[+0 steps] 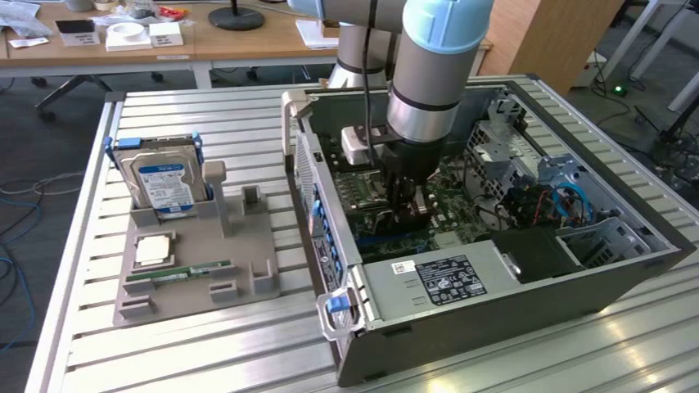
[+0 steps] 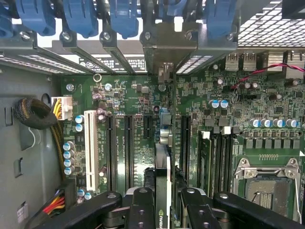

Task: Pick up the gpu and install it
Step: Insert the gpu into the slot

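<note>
While the gripper (image 2: 167, 212) is inside the open computer case (image 1: 513, 286), its fingers (image 2: 143, 210) are pressed against both faces of the gpu (image 2: 162, 191), pinching the card edge-on. In the exterior view the gripper (image 1: 407, 201) stands vertically over the board, near the middle of the case.

**Position of the card.** The gpu hangs above the motherboard (image 2: 133, 95), between two long black expansion slots (image 2: 128, 152). The slot directly beneath the card is hidden by the card itself. Whether the card's contact edge has entered a slot cannot be told.

**Surroundings.** Blue retention latches (image 2: 124, 19) line the rear bracket openings. The memory slots (image 2: 214, 157) and the processor socket (image 2: 267, 191) lie to one side of the card, a white slot (image 2: 90, 148) and a bundle of power wires (image 2: 55, 205) to the other. Outside the case, a hard drive (image 1: 164, 180) and a RAM stick (image 1: 180, 273) sit in a grey holder (image 1: 251, 246) on the slatted table (image 1: 175, 352).

**Hazards, as judged.**
- Sideways offset: the contact edge would land on board components beside the slot and could damage them.
- Tilt in the grip: one end would seat first and the card would jam.
- Bracket misalignment: the metal end could catch the rear frame and block seating.
- Light grip: the thin card could slip between the fingers under insertion load.
</note>
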You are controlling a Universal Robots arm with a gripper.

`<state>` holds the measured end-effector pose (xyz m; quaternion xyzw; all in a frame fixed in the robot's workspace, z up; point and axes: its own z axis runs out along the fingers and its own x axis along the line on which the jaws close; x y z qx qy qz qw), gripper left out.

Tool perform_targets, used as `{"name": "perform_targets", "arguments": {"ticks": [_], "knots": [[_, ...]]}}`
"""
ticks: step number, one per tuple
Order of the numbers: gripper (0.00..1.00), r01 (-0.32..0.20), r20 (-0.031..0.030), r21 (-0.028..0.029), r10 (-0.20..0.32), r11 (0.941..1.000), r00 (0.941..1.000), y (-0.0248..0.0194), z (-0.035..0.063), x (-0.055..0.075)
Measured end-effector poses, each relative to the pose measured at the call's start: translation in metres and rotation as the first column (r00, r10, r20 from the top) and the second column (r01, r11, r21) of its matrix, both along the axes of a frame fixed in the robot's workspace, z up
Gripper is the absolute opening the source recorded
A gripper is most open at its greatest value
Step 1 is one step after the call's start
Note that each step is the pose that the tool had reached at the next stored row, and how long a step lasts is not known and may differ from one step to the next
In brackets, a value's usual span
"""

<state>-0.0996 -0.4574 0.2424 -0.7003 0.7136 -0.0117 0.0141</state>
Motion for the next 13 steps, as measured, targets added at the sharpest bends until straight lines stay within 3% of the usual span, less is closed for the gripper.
{"name": "perform_targets", "arguments": {"ticks": [13], "knots": [[0.26, -0.001, 0.0015, 0.0007, 0.001, 1.0000, 1.0000, -0.0001, -0.0028, -0.0020]]}}
